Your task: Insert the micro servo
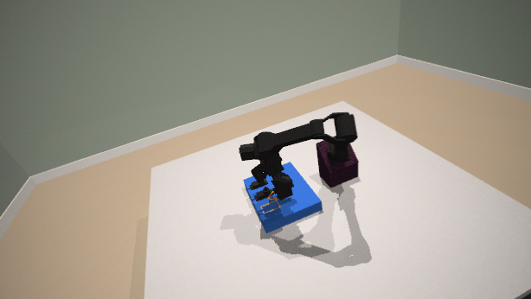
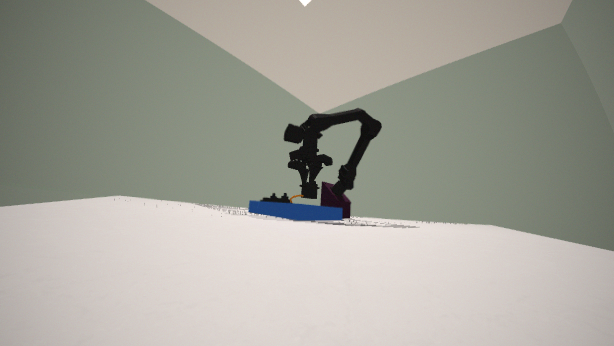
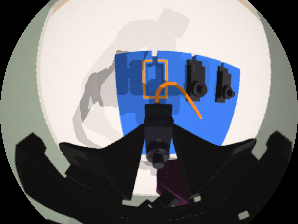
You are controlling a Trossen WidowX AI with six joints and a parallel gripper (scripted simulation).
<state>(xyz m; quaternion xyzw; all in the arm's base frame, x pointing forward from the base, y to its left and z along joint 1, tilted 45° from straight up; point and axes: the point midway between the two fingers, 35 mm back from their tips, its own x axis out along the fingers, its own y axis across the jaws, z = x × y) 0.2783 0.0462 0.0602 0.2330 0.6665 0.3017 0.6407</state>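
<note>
The blue deck (image 1: 308,200) (image 2: 300,212) (image 3: 131,99) lies on the white table. Its empty pocket is marked by an orange outline (image 1: 271,212) (image 3: 144,78) near one end of the deck. My gripper (image 1: 278,183) (image 2: 310,189) (image 3: 157,127) is shut on the black micro servo (image 1: 284,190) (image 2: 310,192) (image 3: 160,121) and holds it just above the deck, beside the marked pocket and not over it. The servo's orange cable (image 1: 272,197) (image 2: 296,196) (image 3: 181,94) arcs out toward the pocket. I cannot tell which way the output shaft points.
Two other black servos (image 1: 256,185) (image 1: 262,195) (image 3: 197,78) (image 3: 224,83) sit mounted in the deck beyond the marked pocket. The arm stands on a dark purple pedestal (image 1: 339,168) (image 2: 331,199) close behind the deck.
</note>
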